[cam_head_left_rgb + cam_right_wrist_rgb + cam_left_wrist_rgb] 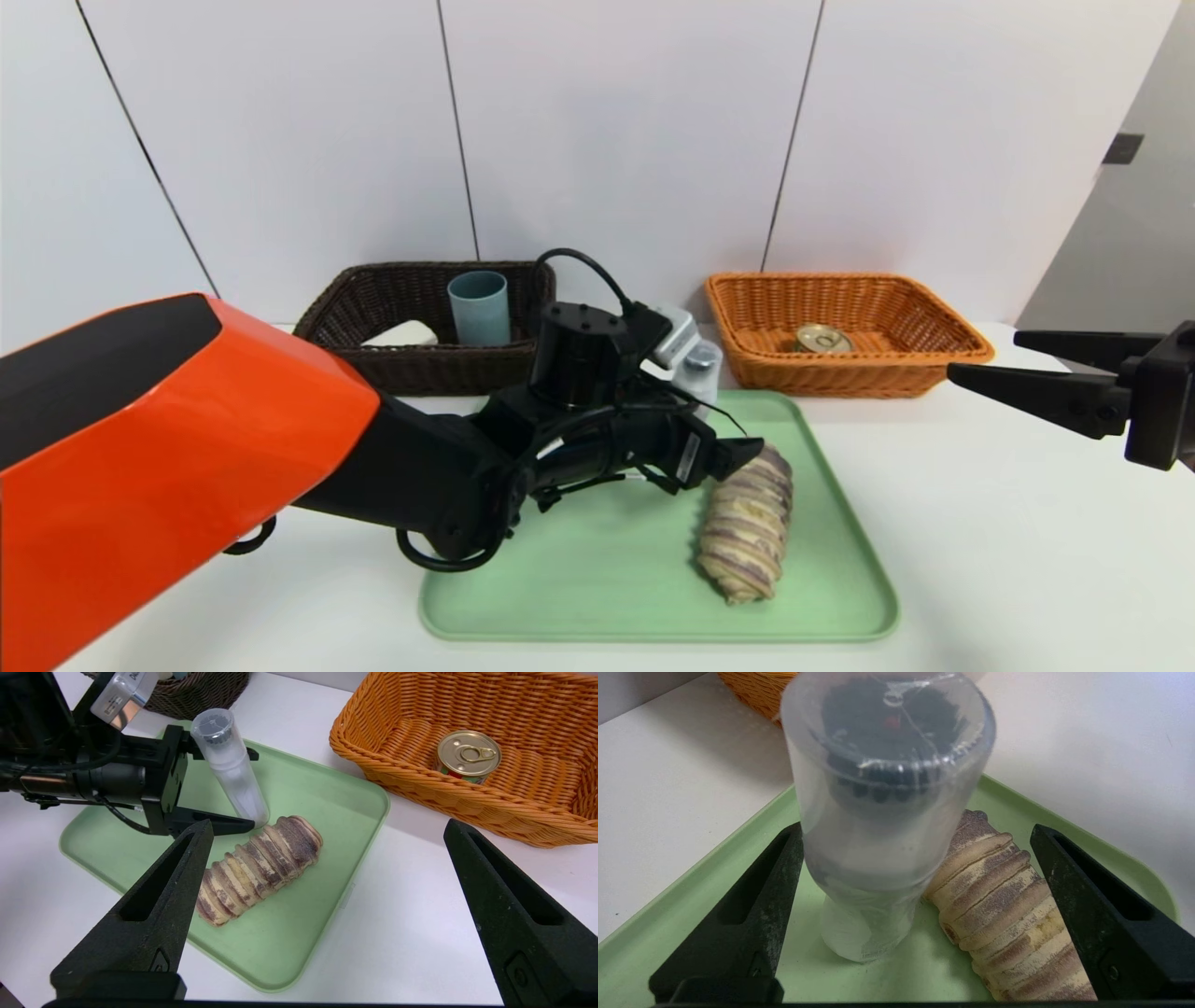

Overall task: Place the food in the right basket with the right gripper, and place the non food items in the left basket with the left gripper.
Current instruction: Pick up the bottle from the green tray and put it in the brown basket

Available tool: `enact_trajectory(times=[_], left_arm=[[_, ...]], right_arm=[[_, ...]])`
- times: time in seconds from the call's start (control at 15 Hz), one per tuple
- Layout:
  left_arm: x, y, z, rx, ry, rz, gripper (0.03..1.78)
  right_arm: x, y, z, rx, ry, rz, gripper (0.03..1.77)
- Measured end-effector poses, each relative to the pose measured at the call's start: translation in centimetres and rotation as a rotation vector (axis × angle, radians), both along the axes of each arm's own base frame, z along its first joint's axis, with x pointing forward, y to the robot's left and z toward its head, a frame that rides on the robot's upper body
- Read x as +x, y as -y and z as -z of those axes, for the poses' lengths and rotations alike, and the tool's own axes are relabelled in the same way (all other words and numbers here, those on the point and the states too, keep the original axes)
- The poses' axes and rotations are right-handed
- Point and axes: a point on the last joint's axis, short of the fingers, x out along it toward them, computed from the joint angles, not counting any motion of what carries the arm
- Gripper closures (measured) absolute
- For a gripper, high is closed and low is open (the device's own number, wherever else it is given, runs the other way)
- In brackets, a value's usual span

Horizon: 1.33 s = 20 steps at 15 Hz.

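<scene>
Soap (401, 334), cup (481, 310) and tin (822, 340) already basketed; bottle (233, 767) and bread (259, 870) left to sort. Left pincer (915, 833) spread around bottle, right pincer (327, 826) spread beside tray (280, 970).

The scene is bright and evenly lit. In the head view the white table (934, 523) looks washed out, with a soft dark patch at five o'clock and another at seven. The wall panels (607, 121) carry a faint grey shade near twelve o'clock. A soft shadow hugs the bread roll (747, 532), and in the right wrist view a dim one lies under the orange basket (458, 798). In the left wrist view, small bright glints ring the clear cap of the bottle (878, 858), whose upper end looks soft, while the roll's creases are crisp. The can's metal lid (468, 753) shines mildly.
</scene>
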Motion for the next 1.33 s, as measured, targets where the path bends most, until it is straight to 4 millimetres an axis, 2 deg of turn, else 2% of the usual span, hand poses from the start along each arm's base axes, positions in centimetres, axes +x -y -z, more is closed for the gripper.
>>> enact_trajectory(times=[0.13, 0.2, 0.4, 0.73, 1.07, 1.33], left_arm=[[0.3, 0.3, 0.1, 0.002, -0.001, -0.004, 0.12], [0.4, 0.4, 0.2, 0.003, 0.001, -0.013, 0.20], [0.9, 0.7, 0.5, 0.008, 0.011, -0.059, 0.68], [1.0, 0.8, 0.2, 0.008, 0.017, -0.071, 1.27], [0.1, -0.2, -2.6, -0.013, 0.037, -0.076, 1.27], [-0.6, -1.9, -6.2, -0.045, 0.080, -0.139, 1.27]], right_arm=[[0.0, 0.0, 0.0, 0.000, 0.001, 0.000, 0.10], [0.0, 0.0, 0.0, 0.000, 0.001, 0.000, 0.10], [0.0, 0.0, 0.0, 0.000, 0.001, 0.000, 0.10], [0.0, 0.0, 0.0, 0.000, 0.000, -0.001, 0.10], [-0.2, 0.0, 0.0, 0.002, 0.003, -0.002, 0.10], [-0.4, 0.0, -0.2, 0.003, 0.013, -0.003, 0.10]])
